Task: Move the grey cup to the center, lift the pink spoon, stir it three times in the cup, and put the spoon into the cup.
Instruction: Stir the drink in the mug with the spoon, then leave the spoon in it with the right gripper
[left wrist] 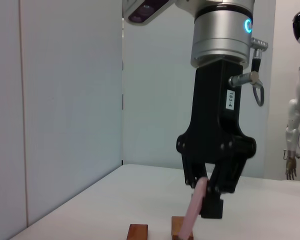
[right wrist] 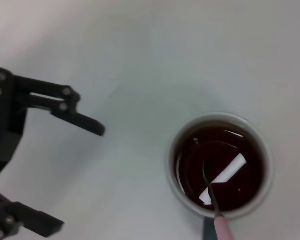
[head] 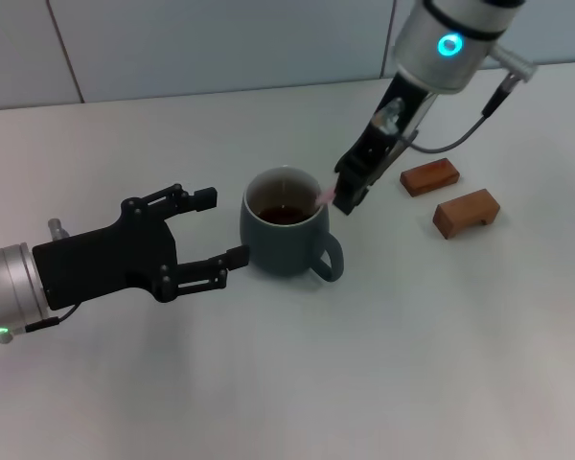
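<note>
The grey cup (head: 284, 253) stands upright mid-table, its handle towards the front right and its inside dark brown. My right gripper (head: 348, 197) is just above the cup's right rim, shut on the pink spoon (head: 324, 196) by its handle. In the right wrist view the spoon (right wrist: 223, 231) reaches over the rim (right wrist: 215, 118), its metal bowl down inside the cup. The left wrist view shows the right gripper (left wrist: 209, 196) holding the pink handle (left wrist: 192, 216). My left gripper (head: 227, 226) is open just left of the cup, one fingertip close to its wall.
Two brown wooden blocks (head: 429, 176) (head: 466, 213) lie to the right of the cup, beyond the right gripper. A pale wall rises behind the table's far edge.
</note>
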`<control>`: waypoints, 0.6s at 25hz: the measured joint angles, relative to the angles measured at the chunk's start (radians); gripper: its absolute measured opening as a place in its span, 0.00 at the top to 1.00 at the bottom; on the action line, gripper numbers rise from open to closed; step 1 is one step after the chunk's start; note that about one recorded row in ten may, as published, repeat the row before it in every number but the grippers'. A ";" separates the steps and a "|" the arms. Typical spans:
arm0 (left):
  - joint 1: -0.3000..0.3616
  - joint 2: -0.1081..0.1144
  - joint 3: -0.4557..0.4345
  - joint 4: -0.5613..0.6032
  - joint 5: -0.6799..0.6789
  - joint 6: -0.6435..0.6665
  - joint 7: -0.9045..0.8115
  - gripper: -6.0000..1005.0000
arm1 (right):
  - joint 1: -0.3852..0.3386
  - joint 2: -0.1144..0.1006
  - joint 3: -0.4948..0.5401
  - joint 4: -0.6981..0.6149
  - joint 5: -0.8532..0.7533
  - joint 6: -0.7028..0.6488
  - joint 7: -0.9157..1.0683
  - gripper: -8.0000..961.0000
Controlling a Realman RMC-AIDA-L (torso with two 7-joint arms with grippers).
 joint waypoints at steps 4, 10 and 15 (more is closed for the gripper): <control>0.000 0.000 0.000 0.000 0.000 0.000 0.001 0.16 | 0.018 0.023 -0.001 0.005 -0.001 0.032 -0.012 0.86; 0.000 0.000 0.000 -0.003 0.001 0.000 0.002 0.16 | 0.041 0.012 -0.002 0.059 -0.011 0.089 -0.019 0.86; 0.001 0.001 0.000 -0.004 0.004 0.001 0.002 0.16 | 0.040 0.000 0.004 0.064 -0.055 0.087 -0.019 0.86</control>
